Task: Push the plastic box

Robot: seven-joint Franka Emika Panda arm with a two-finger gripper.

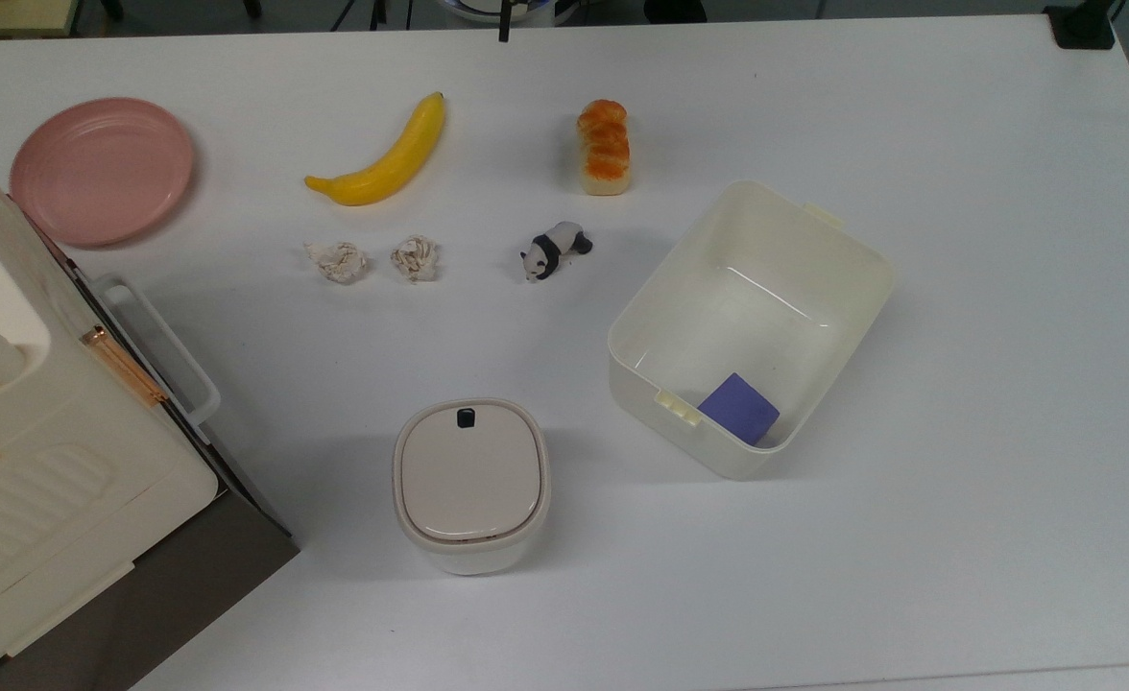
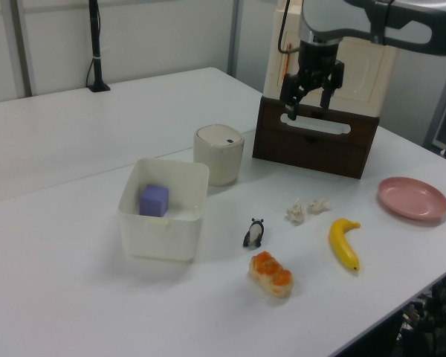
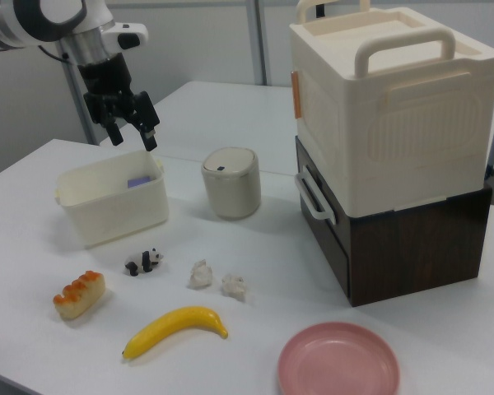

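Observation:
The plastic box (image 1: 851, 237) is a cream-white lidless tub standing at an angle in the top view's right half, with a purple block (image 1: 738, 407) in its near corner. It also sits at the left view's left (image 2: 163, 230) and the right view's left (image 3: 107, 210). My gripper (image 2: 309, 104) hangs high above the table, open and holding nothing, well apart from the box. In the right view the gripper (image 3: 133, 140) is above the box's far rim.
A lidded cream bin (image 1: 471, 480) stands beside the box. A big cream appliance on a brown base (image 1: 36, 461) fills the top view's left edge. A toy panda (image 1: 553, 251), bread (image 1: 604, 146), banana (image 1: 387, 158), two crumpled paper balls (image 1: 337, 261) and a pink plate (image 1: 102, 169) lie around.

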